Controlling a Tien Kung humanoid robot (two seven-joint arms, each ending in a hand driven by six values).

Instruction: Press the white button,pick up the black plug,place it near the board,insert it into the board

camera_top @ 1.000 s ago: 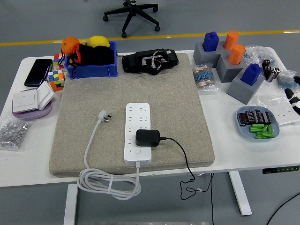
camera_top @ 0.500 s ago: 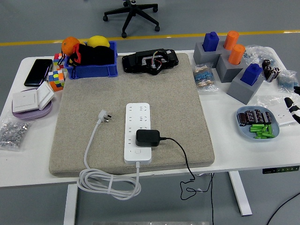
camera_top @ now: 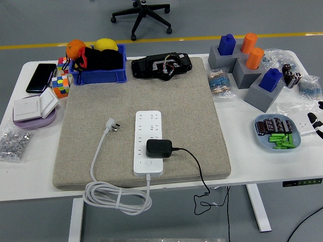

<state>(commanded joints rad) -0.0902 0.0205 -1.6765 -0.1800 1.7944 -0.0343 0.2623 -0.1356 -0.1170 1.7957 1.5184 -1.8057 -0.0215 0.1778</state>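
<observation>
On the mat (camera_top: 141,91) lies the board (camera_top: 148,143) with the plug (camera_top: 158,148) seated in it, while the right hand (camera_top: 318,121) barely shows at the edge, fingers unreadable, so a long reach could snag the cord (camera_top: 194,164).

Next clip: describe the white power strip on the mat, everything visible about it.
The white power strip is a long, flat, glossy plastic bar lying flat on the beige felt mat, its length running from far to near. Rows of sockets cover its top, and a small white button sits near its near end. A black plug sits on its lower right part, black cable trailing right. Its own white cord leaves the near end, coils off the mat's edge, and ends at a white plug left of the strip.
</observation>
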